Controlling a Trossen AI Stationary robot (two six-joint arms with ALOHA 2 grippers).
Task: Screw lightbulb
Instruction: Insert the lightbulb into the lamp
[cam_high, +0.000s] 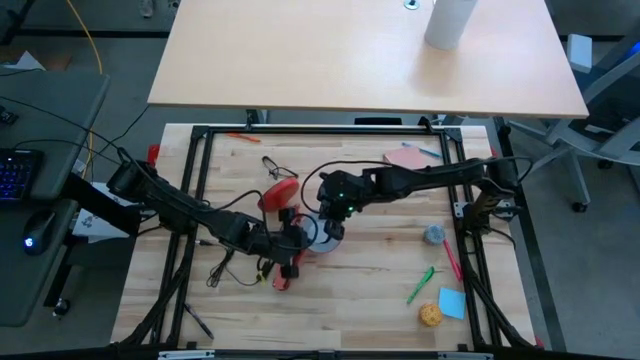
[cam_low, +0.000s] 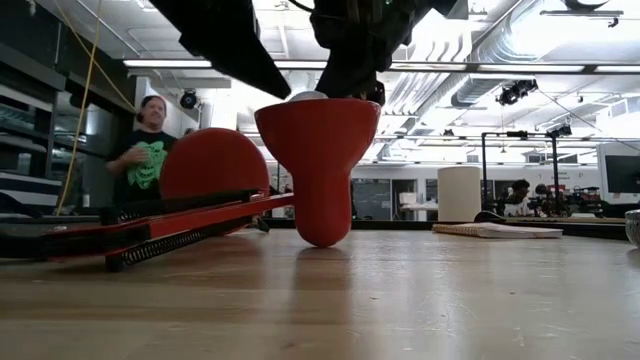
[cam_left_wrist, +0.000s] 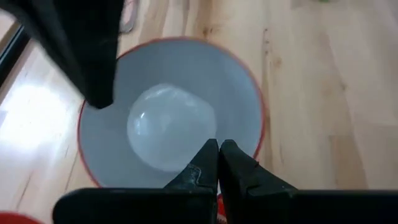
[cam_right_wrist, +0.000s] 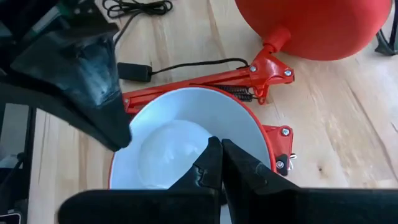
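Observation:
A red desk lamp lies on the table with its shade (cam_low: 320, 150) mouth-up and white inside (cam_left_wrist: 236, 87). The white lightbulb (cam_left_wrist: 171, 127) sits in the middle of the shade, and its top (cam_low: 307, 96) just clears the rim. My left gripper (cam_left_wrist: 217, 149) is shut, slanting down into the shade beside the bulb. My right gripper (cam_right_wrist: 217, 148) is shut too, slanting down on the bulb's other side. The lamp's red round base (cam_low: 215, 165) and sprung arm (cam_right_wrist: 205, 78) rest on the wood behind. My left gripper's shut fingertips (cam_left_wrist: 208, 155) stand at the lightbulb's edge (cam_left_wrist: 202, 140), slanting down from the table's left; whether they touch it I cannot tell. My right gripper's shut fingertips (cam_right_wrist: 211, 152) stand at the bulb's opposite edge (cam_right_wrist: 193, 140), slanting down from the right; touch cannot be told.
A black cable (cam_high: 225, 270) trails left of the lamp. To the right lie a grey-blue lump (cam_high: 433, 234), a green pen (cam_high: 420, 285), a blue note (cam_high: 452, 302) and a yellow ball (cam_high: 430, 315). A pink pad (cam_high: 405, 158) is at the far right. A person (cam_low: 150, 140) stands beyond the table.

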